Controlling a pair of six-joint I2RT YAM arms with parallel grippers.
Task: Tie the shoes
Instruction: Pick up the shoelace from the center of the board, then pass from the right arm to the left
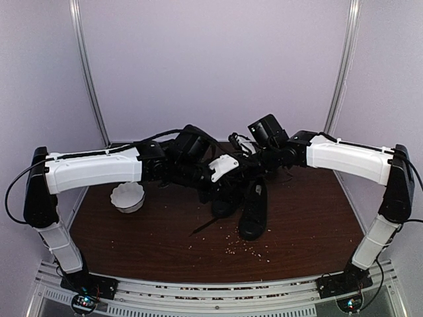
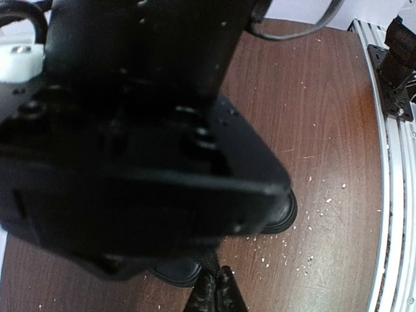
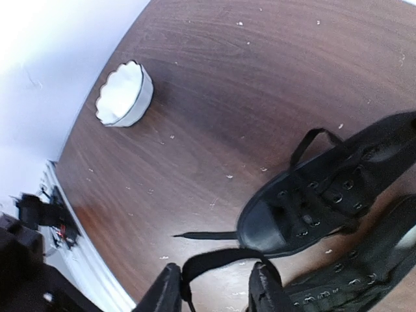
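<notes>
Both shoes point(image 1: 253, 210) lie side by side mid-counter point(image 1: 152, 238), toes toward the near edge, beneath the arms. The left claw point(image 2: 214, 286) is pressed closed; whether it pinches anything is unclear. The right claw point(image 3: 216, 279) stands partly apart, a black lace point(image 3: 221, 255) looping between its fingers. A white bowl point(image 1: 127, 197) sits left.

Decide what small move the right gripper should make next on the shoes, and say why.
Probably close the right gripper on the black lace. Its jaws stand open, and the lace arches across the gap between them, just in front of the sneaker toe. Closing should secure it before any pull.
</notes>
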